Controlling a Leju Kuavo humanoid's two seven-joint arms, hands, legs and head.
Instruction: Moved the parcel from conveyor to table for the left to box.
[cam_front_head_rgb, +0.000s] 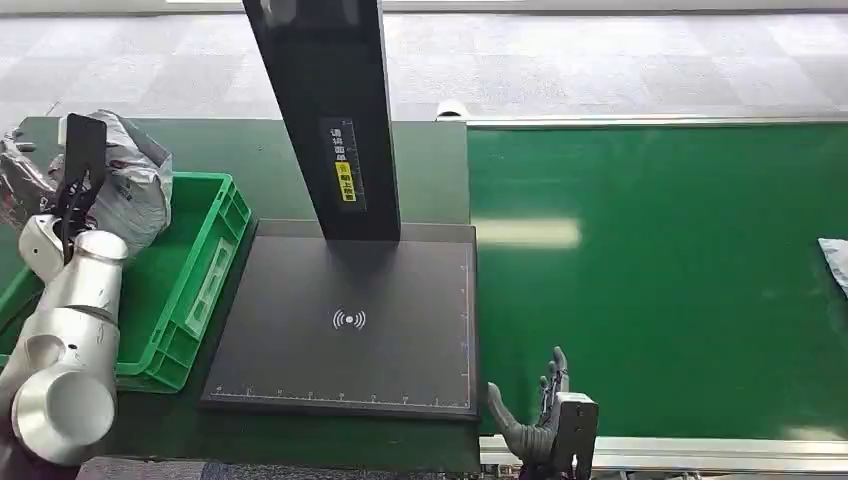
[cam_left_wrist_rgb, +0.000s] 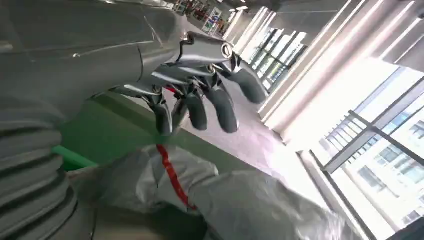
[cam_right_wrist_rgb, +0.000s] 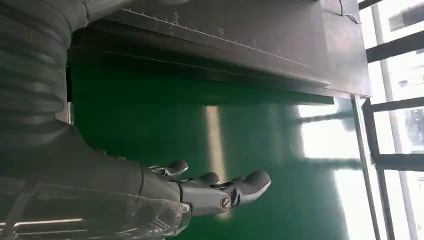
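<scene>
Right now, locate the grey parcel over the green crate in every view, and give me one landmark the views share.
Head view: grey parcel at far left, above the green crate.
Left wrist view: crumpled, red-striped, just beyond the left hand.
Right wrist view: not in it.
Shared landmark: green conveyor belt.

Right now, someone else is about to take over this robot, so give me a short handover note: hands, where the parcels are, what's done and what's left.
Left hand: open, fingers spread above a grey parcel that lies in the green crate. It holds nothing.
Right hand: open and empty, at the near edge of the green conveyor.
Black scanner pad: nothing on it.
Another parcel is just showing at the conveyor's far right edge, well away from the right hand.
Done: one parcel looks boxed in the crate.
Left: right hand picks up the incoming parcel and sets it on the table, then left hand puts it in the crate.
</scene>
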